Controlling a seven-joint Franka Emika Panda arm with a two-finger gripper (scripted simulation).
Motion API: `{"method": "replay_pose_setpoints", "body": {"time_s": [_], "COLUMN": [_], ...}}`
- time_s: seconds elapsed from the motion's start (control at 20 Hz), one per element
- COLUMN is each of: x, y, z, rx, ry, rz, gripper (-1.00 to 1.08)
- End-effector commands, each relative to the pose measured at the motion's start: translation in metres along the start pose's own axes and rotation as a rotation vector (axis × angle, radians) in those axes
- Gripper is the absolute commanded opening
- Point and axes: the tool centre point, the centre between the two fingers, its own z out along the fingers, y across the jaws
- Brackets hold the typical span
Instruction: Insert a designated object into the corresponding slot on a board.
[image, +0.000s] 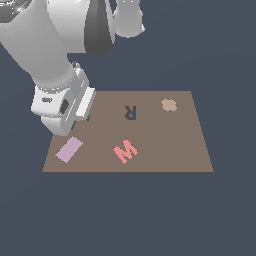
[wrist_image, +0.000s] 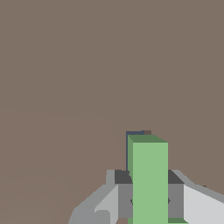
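Observation:
The green L-shaped block (wrist_image: 149, 179) stands between my gripper's (wrist_image: 148, 178) fingers (wrist_image: 122, 192), and the gripper is shut on it. Just past the block's far end, a thin dark strip of the slot (wrist_image: 134, 133) shows in the brown board (wrist_image: 65, 65). I cannot tell whether the block sits in the recess or just above it. In the exterior view my gripper (image: 81, 116) is low over the far part of the board (image: 165, 145) on the exterior view's left. There only a speck of the green block (image: 88, 118) shows, and the arm hides the slot.
On the board lie a pink M (image: 125, 150), a lilac rectangle (image: 69, 149) at the near corner on the exterior view's left, a dark R-shaped recess (image: 130, 111) and a tan blob (image: 169, 105). The arm's white links rise over the far corner on the exterior view's left.

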Motion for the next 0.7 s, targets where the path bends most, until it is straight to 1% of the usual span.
{"method": "replay_pose_setpoints", "body": {"time_s": [0.0,0.15,0.2,0.65], "x": [0.0003,0.0004,0.0004,0.0004], "y": [0.0003,0.0006,0.0006,0.0006], "z": [0.0047,0.0084,0.0084,0.0084], "rx": [0.000,0.000,0.000,0.000], "ry": [0.000,0.000,0.000,0.000], "rz": [-0.002,-0.003,-0.003,-0.003], "gripper": [-1.00,-1.00,1.00,1.00]}}
